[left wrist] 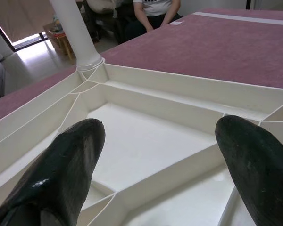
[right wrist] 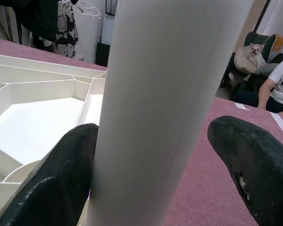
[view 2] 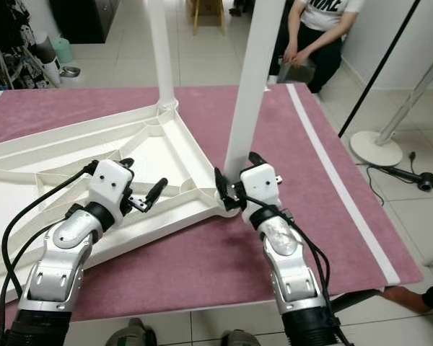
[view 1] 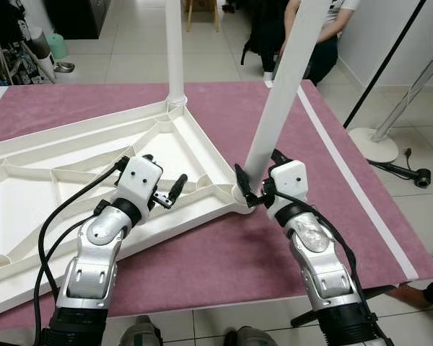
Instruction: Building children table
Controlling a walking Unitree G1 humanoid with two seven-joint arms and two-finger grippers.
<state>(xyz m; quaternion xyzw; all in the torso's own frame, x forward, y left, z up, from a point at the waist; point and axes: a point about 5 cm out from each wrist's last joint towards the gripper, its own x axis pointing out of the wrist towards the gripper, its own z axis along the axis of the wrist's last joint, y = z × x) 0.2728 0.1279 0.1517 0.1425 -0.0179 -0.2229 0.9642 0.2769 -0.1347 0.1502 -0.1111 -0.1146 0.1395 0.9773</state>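
The white plastic tabletop (view 1: 50,180) lies upside down on a mauve mat (view 1: 224,252). One white leg (view 1: 175,50) stands upright in its far corner socket. A second white leg (view 1: 281,94) leans to the right from the near corner socket (view 1: 242,194). My right gripper (view 1: 258,167) is open and straddles this leg's base. In the right wrist view one finger (right wrist: 61,179) touches the leg (right wrist: 165,94), while the other finger stands apart from it. My left gripper (view 1: 164,176) hovers open over the ribbed underside (left wrist: 146,141), holding nothing.
A person (view 1: 325,36) sits beyond the table's far edge. A fan stand (view 1: 382,140) with a cable is on the floor at the right, beside a slanted black pole (view 1: 386,61). The table's near edge runs just behind my arms.
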